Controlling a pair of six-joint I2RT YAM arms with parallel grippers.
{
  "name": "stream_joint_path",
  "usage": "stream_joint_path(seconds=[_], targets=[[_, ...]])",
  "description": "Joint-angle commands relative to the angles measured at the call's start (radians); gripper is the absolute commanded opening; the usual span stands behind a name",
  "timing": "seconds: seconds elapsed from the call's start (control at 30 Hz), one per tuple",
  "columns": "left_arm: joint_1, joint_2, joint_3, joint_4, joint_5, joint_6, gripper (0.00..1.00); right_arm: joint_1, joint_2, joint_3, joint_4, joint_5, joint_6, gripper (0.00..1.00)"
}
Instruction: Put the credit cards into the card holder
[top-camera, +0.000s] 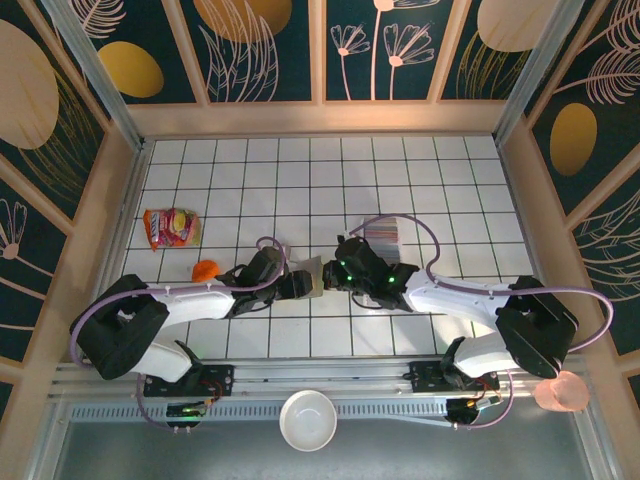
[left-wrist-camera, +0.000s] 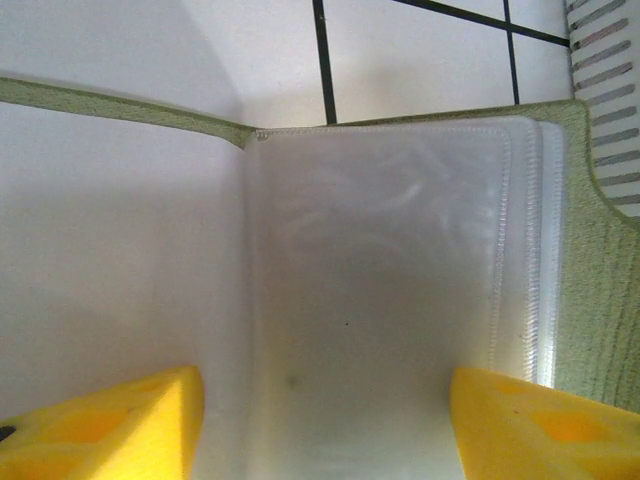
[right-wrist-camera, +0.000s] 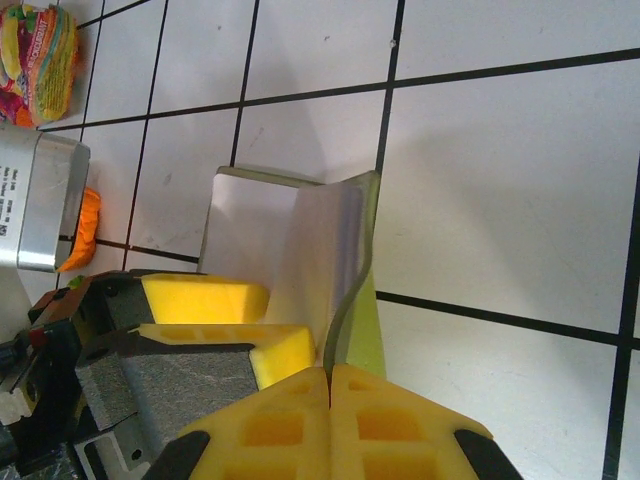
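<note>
The card holder (top-camera: 314, 277) stands open on edge between both grippers at the middle of the table. In the left wrist view its clear plastic sleeves (left-wrist-camera: 390, 260) and olive-green cover (left-wrist-camera: 600, 290) lie in front of my left gripper (left-wrist-camera: 320, 420), whose yellow fingers (left-wrist-camera: 110, 425) stand wide apart, open, with a pale sleeve between them. My right gripper (right-wrist-camera: 330, 385) is shut on the card holder's thin green cover edge (right-wrist-camera: 362, 270). The left gripper's fingers (right-wrist-camera: 205, 298) sit at the white inner flap. The credit cards (top-camera: 385, 232) lie as a striped row just behind the right gripper.
A red-and-yellow snack packet (top-camera: 170, 228) and a small orange thing (top-camera: 205, 269) lie to the left. A white bowl (top-camera: 307, 420) sits at the near edge between the arm bases, a pink cup (top-camera: 560, 392) at the near right. Wooden walls enclose the tiled floor.
</note>
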Motion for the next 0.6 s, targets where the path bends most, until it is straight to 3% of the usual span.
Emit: stream_joint_path(seconds=[0.0,0.2,0.37,0.57], targets=[[0.003,-0.008,-0.003,-0.055,-0.061,-0.001,0.64,-0.011,0.008,-0.012,0.004,0.013,-0.014,0.0],[0.003,-0.021,0.007,-0.09,-0.106,0.015,0.67,-0.023,0.008,-0.016,-0.004,0.016,-0.022,0.0],[0.004,-0.022,0.002,-0.086,-0.131,0.008,0.57,-0.03,0.008,-0.021,-0.01,0.016,-0.024,0.0],[0.003,-0.034,0.018,-0.132,-0.177,0.01,0.56,-0.039,0.016,-0.023,-0.019,0.018,-0.028,0.0]])
